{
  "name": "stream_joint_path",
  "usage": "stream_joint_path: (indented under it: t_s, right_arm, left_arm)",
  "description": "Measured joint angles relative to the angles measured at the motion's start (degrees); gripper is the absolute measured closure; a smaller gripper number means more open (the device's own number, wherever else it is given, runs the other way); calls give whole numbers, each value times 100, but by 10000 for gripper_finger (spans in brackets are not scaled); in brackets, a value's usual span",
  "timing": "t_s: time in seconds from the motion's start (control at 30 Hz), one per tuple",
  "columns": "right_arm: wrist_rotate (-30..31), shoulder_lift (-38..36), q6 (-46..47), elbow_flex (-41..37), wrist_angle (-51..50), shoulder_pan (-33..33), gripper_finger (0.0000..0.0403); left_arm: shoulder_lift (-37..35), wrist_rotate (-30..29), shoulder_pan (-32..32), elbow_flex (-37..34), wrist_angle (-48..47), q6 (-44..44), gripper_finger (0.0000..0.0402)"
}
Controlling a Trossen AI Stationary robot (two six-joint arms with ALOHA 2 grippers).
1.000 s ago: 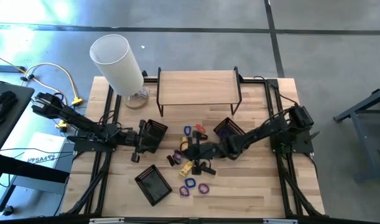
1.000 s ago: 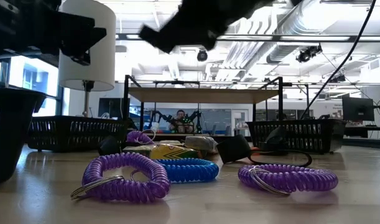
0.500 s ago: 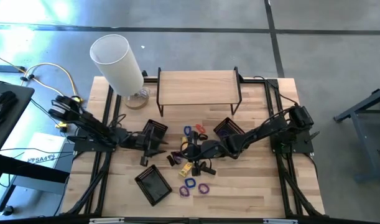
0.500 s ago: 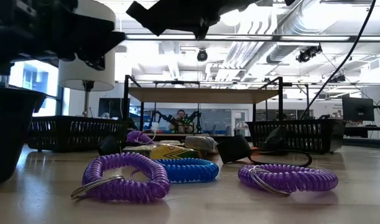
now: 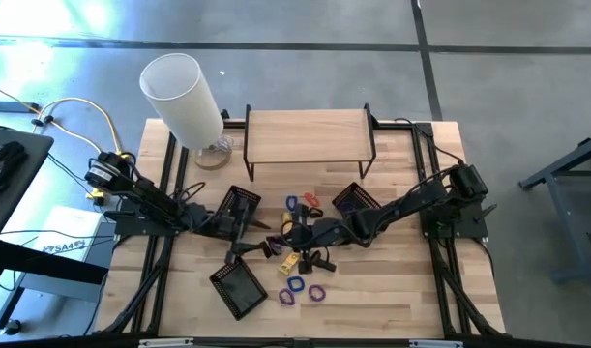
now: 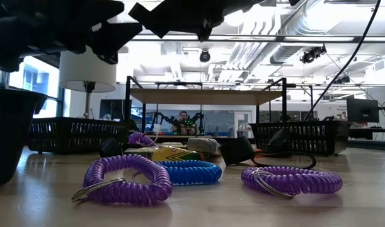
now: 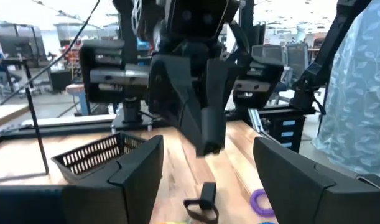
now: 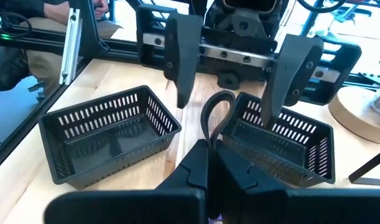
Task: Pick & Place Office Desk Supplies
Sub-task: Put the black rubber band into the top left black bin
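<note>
Small supplies lie in the table's middle: blue band [image 5: 292, 203], yellow packet [image 5: 290, 259], purple bands [image 5: 317, 292], a black clip [image 7: 202, 202]. My right gripper [image 5: 297, 232] hangs over this pile, shut on a thin black loop-shaped piece [image 8: 216, 115]. My left gripper [image 5: 254, 242] comes from the left and faces it, open, with nothing between its fingers [image 8: 177, 59]. In the left wrist view the right gripper [image 7: 205, 134] shows straight ahead, between the left one's own fingers [image 7: 137, 171]. My right gripper pinches the black piece by its near end [image 8: 208, 142] between its two shut fingers. The loop sticks out beyond the fingertips, toward the left gripper. The fingers come from the table's right, slanting slightly down. The piece is lifted clear of the table.
Three black baskets stand around the pile: one left of it [image 5: 239, 208], one right of it [image 5: 353, 200], one nearer the front [image 5: 239, 287]. A wooden shelf [image 5: 310, 135] and a white cylinder [image 5: 184, 97] stand at the back. More bands [image 6: 126, 180] lie near the front.
My left gripper has moved toward the table's right, up to the right gripper, and has opened wider. My right gripper has stayed over the pile, shut on the black piece.
</note>
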Motion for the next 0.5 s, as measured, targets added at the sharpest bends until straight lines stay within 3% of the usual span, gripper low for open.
stream_joint_path:
  t_s: [0.5]
  right_arm:
    - [4, 203, 126, -2, 134, -49, 399]
  left_arm:
    - [0, -21, 168, 202, -356, 263, 159]
